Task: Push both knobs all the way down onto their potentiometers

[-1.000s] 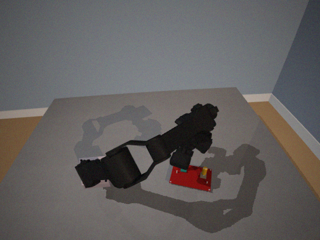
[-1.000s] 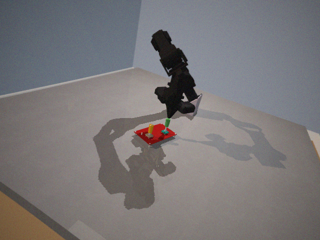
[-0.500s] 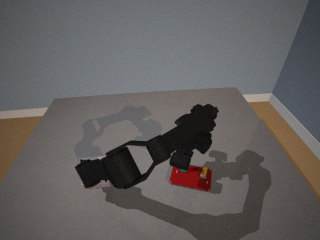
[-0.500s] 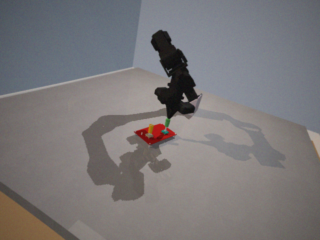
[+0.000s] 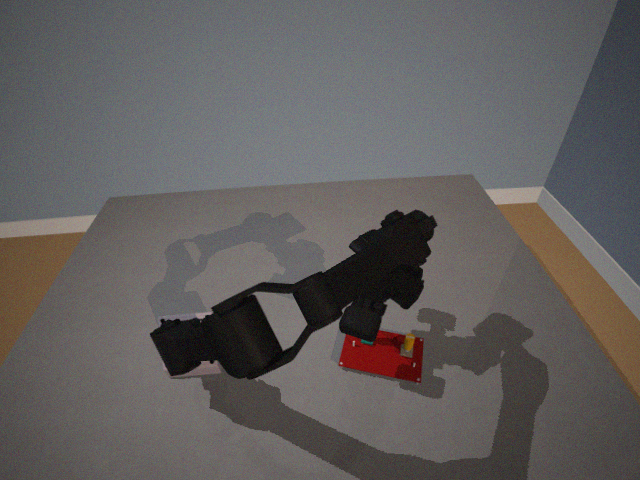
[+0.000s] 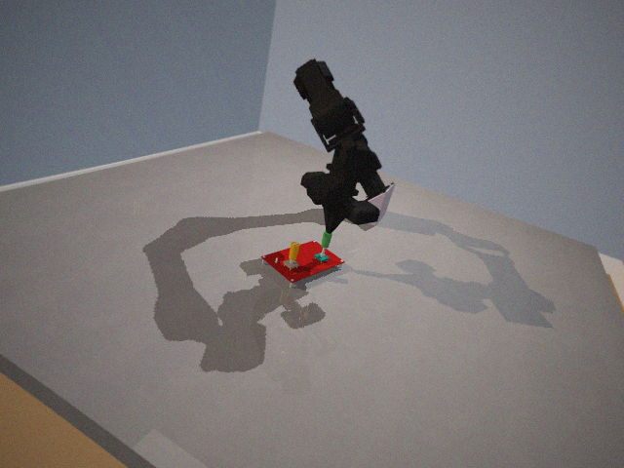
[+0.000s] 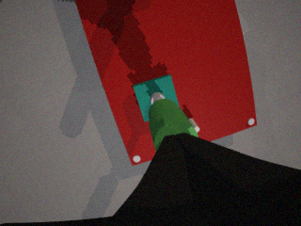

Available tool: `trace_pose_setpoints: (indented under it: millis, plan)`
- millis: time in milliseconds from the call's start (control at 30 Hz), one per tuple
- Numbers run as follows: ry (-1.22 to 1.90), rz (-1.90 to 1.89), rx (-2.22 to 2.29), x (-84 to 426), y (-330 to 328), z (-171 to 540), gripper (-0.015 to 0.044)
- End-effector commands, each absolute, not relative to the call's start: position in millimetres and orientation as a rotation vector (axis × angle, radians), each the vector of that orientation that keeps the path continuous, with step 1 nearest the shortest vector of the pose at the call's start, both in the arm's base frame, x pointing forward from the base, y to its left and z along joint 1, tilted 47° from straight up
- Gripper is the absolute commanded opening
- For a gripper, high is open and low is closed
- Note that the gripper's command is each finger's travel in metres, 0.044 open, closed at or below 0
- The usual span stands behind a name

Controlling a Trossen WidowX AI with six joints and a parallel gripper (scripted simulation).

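Note:
The red circuit board (image 5: 379,364) (image 6: 307,272) (image 7: 212,61) stands on short legs. A green knob (image 6: 326,239) (image 7: 168,118) sits high on the shaft of the teal potentiometer (image 6: 321,257) (image 7: 173,89), with bare shaft showing between them. A yellow knob (image 5: 409,342) (image 6: 293,251) stands above the beige potentiometer (image 5: 406,353) (image 6: 291,264); whether it touches the body is hard to tell. My gripper (image 6: 329,231) (image 7: 175,145) is shut with nothing between its fingers. Its tips are at the top of the green knob, touching or nearly so. In the top view the arm hides the fingertips and green knob.
The arm's pale base plate (image 5: 206,367) (image 6: 383,204) is on the table (image 5: 129,428) (image 6: 403,377), left of the board in the top view. Small light posts (image 5: 353,343) (image 5: 414,364) stand on the board near the potentiometers. Arm shadows fall across the table and board.

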State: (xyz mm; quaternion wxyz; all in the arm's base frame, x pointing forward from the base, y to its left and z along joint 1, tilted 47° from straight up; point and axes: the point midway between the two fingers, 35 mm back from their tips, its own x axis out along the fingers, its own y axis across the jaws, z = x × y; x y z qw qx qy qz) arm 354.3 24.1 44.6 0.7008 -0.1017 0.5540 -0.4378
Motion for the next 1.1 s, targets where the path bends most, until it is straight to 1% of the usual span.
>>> trace_pose_setpoints:
  millis: [0, 1067]
  plan:
    - [1.231, -0.974, -0.232, 354.8, 23.5, 45.2, 0.0]
    - [1.23, -0.975, -0.233, 354.8, 16.0, 38.3, 0.0]
